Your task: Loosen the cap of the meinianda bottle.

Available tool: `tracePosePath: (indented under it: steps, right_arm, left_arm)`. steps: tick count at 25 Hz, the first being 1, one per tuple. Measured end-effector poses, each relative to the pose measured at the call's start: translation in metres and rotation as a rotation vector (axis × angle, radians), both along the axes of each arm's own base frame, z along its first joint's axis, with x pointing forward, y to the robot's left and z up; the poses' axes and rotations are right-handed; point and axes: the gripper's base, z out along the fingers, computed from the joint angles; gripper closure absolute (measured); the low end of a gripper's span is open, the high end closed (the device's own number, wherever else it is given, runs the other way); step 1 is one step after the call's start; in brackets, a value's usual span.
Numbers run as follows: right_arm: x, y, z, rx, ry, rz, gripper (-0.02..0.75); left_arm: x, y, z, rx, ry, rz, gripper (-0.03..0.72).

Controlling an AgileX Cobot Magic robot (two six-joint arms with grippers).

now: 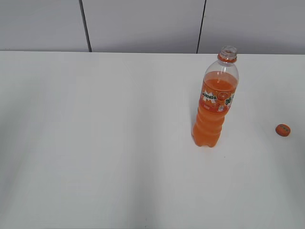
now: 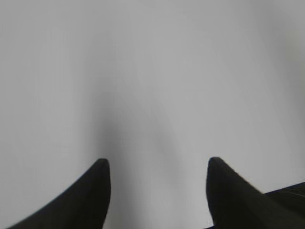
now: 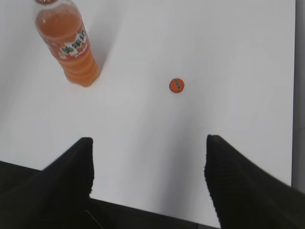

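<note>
**Cap already off, bottle standing open**

Closest to you are the tools themselves: the right tool [image 3: 148, 143] hangs released over bare desk [image 3: 143, 124], jaws spread wide with nothing between them, and the left tool [image 2: 157, 164] is likewise released, its wrist camera seeing only blank white surface.

Past the right tool's tips, the cap [image 3: 177, 85] lies flat on the desk, top face up, well apart from the bottle. In the exterior view it sits near the right edge [image 1: 283, 130].

Farther on, the meinianda bottle [image 1: 215, 107] stands upright, its neck open and only the orange collar ring left below the threads. The loosening looks finished.

If you handle it further, expect the bottle to be fairly heavy, filled to the shoulder, thin-walled and ridged lower down. Squeezing hard would likely push drink out of the open mouth, so take it lightly at the ridged waist. The cap is light and stiff; its ribbed sides offer grip.
</note>
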Motion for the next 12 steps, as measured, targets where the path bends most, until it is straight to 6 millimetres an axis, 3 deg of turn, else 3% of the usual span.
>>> tracePosePath:
  steps: [7, 12]
  right_arm:
    - [-0.023, 0.0, -0.046, 0.011, 0.079, -0.032, 0.193]
    - [-0.042, 0.0, -0.076, 0.028, 0.105, -0.05, 0.194]
  left_arm:
    - [-0.065, 0.006, -0.038, -0.023, -0.069, -0.004, 0.287]
    - [-0.093, 0.004, -0.054, -0.087, -0.128, -0.022, 0.287]
